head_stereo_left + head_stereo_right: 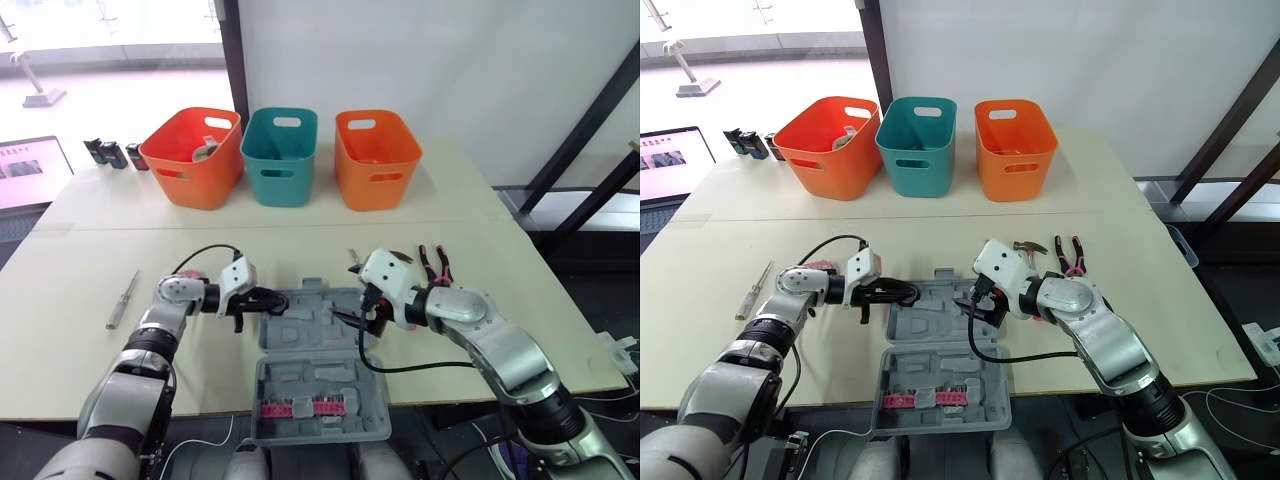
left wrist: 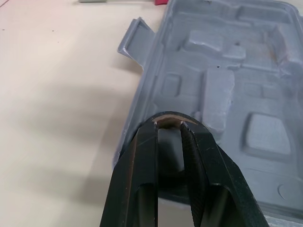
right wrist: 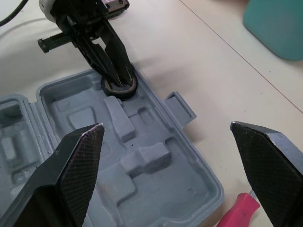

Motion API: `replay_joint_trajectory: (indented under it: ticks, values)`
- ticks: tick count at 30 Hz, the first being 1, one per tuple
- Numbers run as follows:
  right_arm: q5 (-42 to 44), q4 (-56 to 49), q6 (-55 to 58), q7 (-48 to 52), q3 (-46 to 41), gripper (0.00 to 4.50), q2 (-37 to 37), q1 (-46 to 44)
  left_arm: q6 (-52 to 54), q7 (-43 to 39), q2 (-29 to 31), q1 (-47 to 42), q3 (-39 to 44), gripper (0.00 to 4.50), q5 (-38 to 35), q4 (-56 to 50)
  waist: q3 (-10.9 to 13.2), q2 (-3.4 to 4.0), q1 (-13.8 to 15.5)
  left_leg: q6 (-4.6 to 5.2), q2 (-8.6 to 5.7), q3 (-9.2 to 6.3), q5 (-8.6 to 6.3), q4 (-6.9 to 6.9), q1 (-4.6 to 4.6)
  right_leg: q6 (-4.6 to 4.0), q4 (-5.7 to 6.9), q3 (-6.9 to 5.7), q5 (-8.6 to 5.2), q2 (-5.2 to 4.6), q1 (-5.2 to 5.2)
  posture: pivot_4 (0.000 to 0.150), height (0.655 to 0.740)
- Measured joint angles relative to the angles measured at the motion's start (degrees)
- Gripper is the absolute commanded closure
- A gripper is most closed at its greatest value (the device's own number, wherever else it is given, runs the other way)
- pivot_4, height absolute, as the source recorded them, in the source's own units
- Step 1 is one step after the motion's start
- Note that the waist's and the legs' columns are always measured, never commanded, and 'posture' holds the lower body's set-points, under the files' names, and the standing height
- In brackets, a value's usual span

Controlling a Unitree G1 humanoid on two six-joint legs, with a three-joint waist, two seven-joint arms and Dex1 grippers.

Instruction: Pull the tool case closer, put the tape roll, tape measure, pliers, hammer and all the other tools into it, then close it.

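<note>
Tape roll (image 3: pixel 115 91) is pinched by its wall in left gripper (image 3: pixel 122 80) jaws at the tool case (image 1: pixel 300 335) corner; judged light, stiff. Right gripper (image 3: pixel 165 127) jaws are spread wide.

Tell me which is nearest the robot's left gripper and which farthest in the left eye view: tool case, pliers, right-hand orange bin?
1. Tool case: right beneath the left gripper, which holds the tape roll.
2. Pliers: past the case, on the right.
3. Right-hand orange bin: far back right.
</note>
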Motion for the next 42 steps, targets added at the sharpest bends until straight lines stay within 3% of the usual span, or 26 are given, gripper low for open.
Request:
replay_joint_trajectory:
  ticks: [8,18,35,39,42]
  values:
    - [0.0,0.3,-0.4,0.3,0.0,0.0,0.0,0.0,3.1,-2.1,0.0,-4.2,3.5,3.67,-4.2,-2.6,0.0,0.0,0.0,0.0,0.0,0.0,0.0,-0.01,-0.01,0.01,-0.01,0.0,0.0,-0.01,0.01,0.15,0.74]
    - [-0.1,0.4,-0.4,0.4,0.0,0.0,0.0,-0.1,1.2,2.0,-1.5,4.4,1.4,3.67,-1.0,-4.5,0.0,0.01,0.1,0.0,0.0,0.0,0.0,0.0,0.01,0.01,-0.02,0.0,0.0,-0.01,0.02,0.15,0.74]
    - [-0.2,0.4,-0.4,1.3,0.0,0.0,-0.3,-0.2,-1.9,4.0,-1.1,4.7,0.6,3.67,-1.3,-4.1,0.0,0.01,-0.1,0.0,0.0,0.0,0.0,-0.02,0.07,-0.01,-0.02,0.0,-0.01,0.0,0.06,0.15,0.74]
    - [0.3,0.4,-0.6,1.5,-1.9,0.0,-1.3,0.6,8.4,1.0,1.0,5.9,4.1,3.67,-8.0,-16.2,0.0,-0.03,0.0,-0.01,0.0,0.0,0.0,-0.02,0.0,0.0,-0.02,0.0,-0.01,-0.02,0.03,0.15,0.74]
    - [2.0,-0.1,-2.0,2.1,-6.7,0.0,-3.0,3.9,17.9,-0.7,6.1,8.7,6.6,3.67,-13.3,-29.3,0.0,-0.02,0.0,-0.01,0.0,0.0,0.0,-0.06,0.03,0.03,-0.03,0.0,-0.03,-0.04,0.06,0.15,0.74]
